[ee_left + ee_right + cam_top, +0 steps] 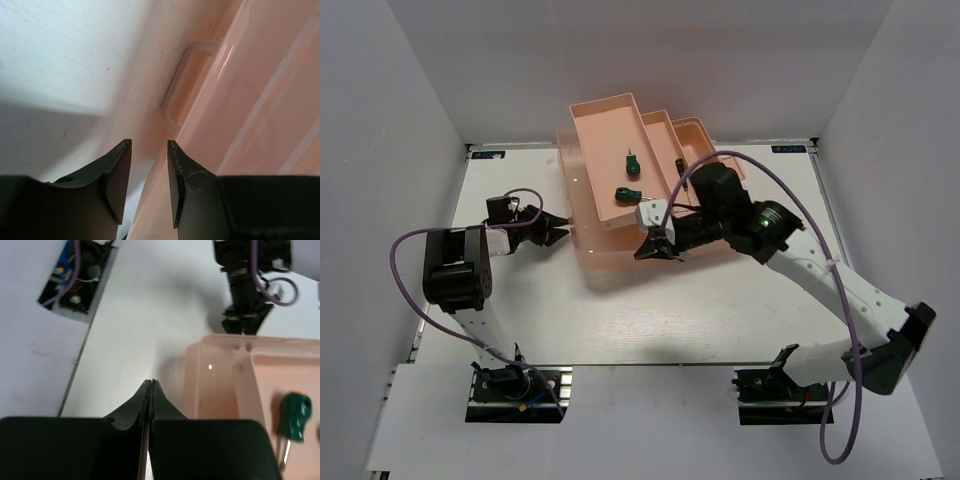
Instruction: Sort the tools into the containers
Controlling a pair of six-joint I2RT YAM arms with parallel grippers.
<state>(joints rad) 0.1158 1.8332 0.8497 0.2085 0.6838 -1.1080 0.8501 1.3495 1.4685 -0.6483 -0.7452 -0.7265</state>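
Salmon-pink plastic is my target: the toolbox (610, 140) sits at the far middle of the table (520, 310) with its trays stepped open. A green stubby screwdriver (632, 160) and a nearer green screwdriver (627, 194) lie in one tray, and a thin dark screwdriver (680, 166) lies in the next tray to the right. My right gripper (652, 250) hangs over the box's near edge, fingers pressed together on nothing. My left gripper (558, 232) is at the box's left wall, fingers apart.

The left side worries me. If those fingers shove the rim sideways, the light box could slide or tip and spill what is sorted. The right arm's purple cable (782, 182) arches near the trays and might snag.

Only the left wrist view shows the box's rim lined up with the gap of the left gripper (149, 144), below a translucent clip (192, 75); I cannot tell if it touches. Only the right wrist view shows the right gripper (151, 382) sealed, with the nearer green screwdriver (294, 417) beside it.
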